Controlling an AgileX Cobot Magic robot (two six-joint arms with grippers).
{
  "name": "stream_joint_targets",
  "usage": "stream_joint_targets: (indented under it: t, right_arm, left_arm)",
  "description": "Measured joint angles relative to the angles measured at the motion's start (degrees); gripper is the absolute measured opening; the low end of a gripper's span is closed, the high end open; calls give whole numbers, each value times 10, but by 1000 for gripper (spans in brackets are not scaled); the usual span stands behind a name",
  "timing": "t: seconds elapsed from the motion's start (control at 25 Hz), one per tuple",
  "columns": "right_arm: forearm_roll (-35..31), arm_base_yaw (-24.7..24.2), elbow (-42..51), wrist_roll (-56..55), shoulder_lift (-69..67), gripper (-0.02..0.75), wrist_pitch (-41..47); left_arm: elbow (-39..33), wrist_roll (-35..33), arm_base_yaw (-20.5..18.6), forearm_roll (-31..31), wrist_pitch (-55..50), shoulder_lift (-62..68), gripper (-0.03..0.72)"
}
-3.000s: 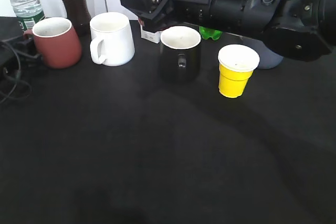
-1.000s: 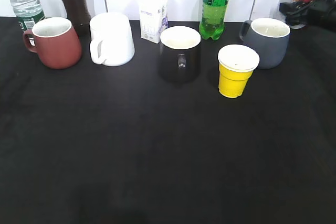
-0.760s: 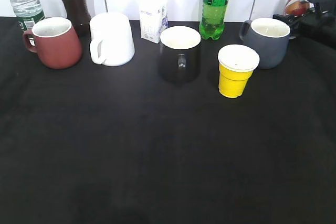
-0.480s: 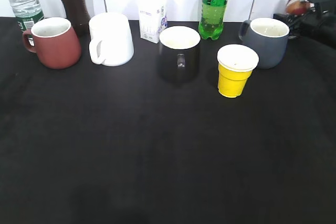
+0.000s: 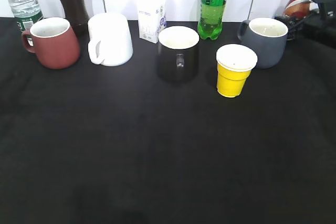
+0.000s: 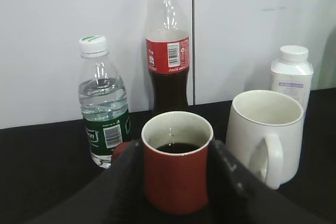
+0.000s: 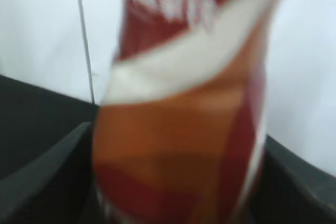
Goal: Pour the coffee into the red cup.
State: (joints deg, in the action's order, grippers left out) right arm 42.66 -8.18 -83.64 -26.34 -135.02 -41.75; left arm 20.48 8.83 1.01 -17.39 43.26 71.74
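Brown coffee in its small swirl-labelled bottle (image 5: 297, 1) is standing upright at the far right, right gripper (image 7: 173, 203) fingers flanking it; grip released. Brick-red ceramic cup (image 6: 177, 169) is sitting far left, between the left gripper (image 6: 176, 211) fingers, contact unclear, already holding dark liquid. Risk: the open right fingers catching as they back away, toppling the bottle into the grey mug (image 5: 265, 41).

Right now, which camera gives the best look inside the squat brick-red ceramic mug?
The left wrist view: the brick-red mug sits close between the left gripper's fingers, and dark liquid shows at its bottom. The exterior view shows it far left, too small to judge the contents. The right wrist view shows only the blurred coffee bottle.
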Motion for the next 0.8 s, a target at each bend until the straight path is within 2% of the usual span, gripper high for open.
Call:
stream_joint_targets:
  t: [0.48, 0.8]
  right_arm:
    - [-4, 0, 67, 7, 74, 597, 68]
    - [-23, -6, 176, 17, 154, 596, 71]
  left_arm:
    - [0, 0, 0, 0, 13, 0, 309]
    - [0, 0, 0, -13, 13, 0, 309]
